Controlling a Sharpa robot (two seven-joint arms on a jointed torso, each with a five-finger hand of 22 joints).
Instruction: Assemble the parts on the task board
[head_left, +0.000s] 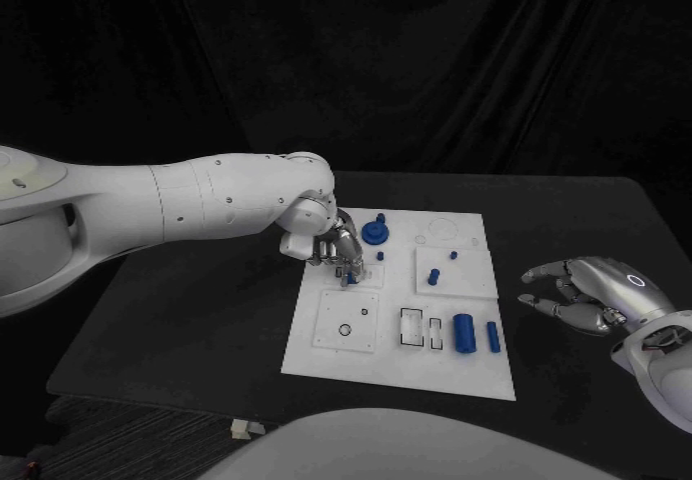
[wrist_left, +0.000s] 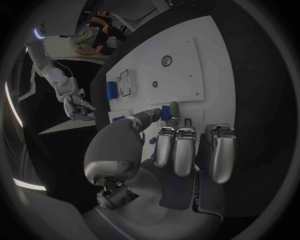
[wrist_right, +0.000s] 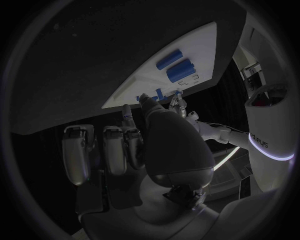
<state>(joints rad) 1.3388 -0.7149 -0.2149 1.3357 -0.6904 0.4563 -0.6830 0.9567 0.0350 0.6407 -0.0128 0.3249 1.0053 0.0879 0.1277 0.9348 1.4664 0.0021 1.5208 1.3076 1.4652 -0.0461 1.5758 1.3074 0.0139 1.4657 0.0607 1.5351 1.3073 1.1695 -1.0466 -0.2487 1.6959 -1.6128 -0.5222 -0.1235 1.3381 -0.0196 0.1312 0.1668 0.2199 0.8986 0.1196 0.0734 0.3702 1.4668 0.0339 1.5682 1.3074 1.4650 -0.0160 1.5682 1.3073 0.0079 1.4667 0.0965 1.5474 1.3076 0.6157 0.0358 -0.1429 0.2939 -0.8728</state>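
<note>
The white task board (head_left: 335, 352) lies mid-table. My left hand (head_left: 329, 243) hovers over its far left part, pinching a small blue part (wrist_left: 165, 112) between thumb and a finger, just above the board (wrist_left: 187, 60). A round blue part (head_left: 375, 232) stands beside that hand, with small blue pegs (head_left: 434, 272) nearby. A thick blue cylinder (head_left: 464, 333) and a thin one (head_left: 493, 337) lie at the board's near right; both cylinders (wrist_right: 179, 70) also appear in the right wrist view. My right hand (head_left: 588, 292) floats off the board's right edge, fingers loosely curved and apart, holding nothing.
The black table (head_left: 188, 320) has bare room to the left of the board and between the board and my right hand. Its near edge (head_left: 173, 398) runs close below the board. Dark curtains hang behind the table.
</note>
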